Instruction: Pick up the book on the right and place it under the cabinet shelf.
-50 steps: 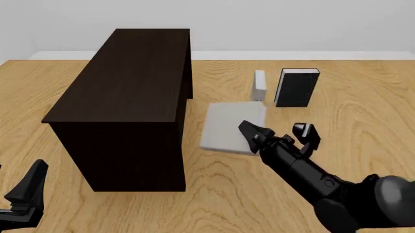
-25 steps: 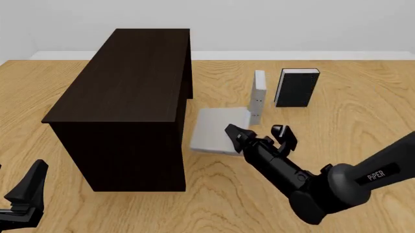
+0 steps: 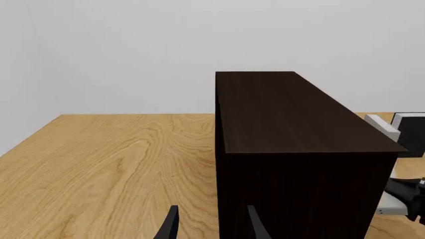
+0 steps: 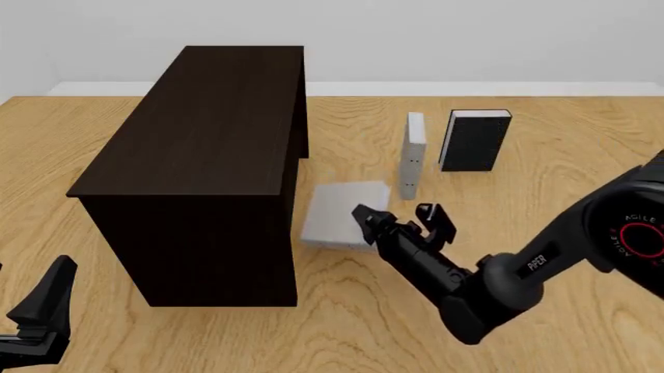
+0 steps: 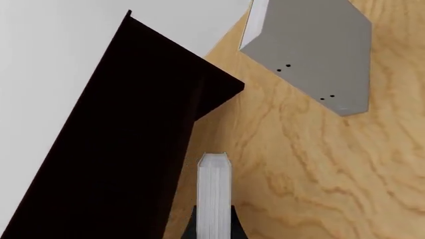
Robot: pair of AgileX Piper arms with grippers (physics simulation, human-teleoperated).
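Along the near edge of the bench (image 3: 99, 164), in the left wrist view, the left tool (image 3: 212, 228) is hanging with its fingers spread and nothing between them, facing the end of the cabinet shelf (image 3: 292, 114).

Toward the middle of the bench, in the front view, the right tool (image 4: 400, 217) is gripping the book (image 4: 334, 210), which is sitting just beside the cabinet shelf's right side. Whether it is touching the bench cannot be told. A narrow grey-white book (image 4: 412, 155) and a black book (image 4: 474, 141) are standing beyond it, toward the far edge.

Between the right tool's fingers, in the right wrist view, the book's white page edges (image 5: 214, 194) are showing, with the cabinet shelf (image 5: 119, 149) close alongside.
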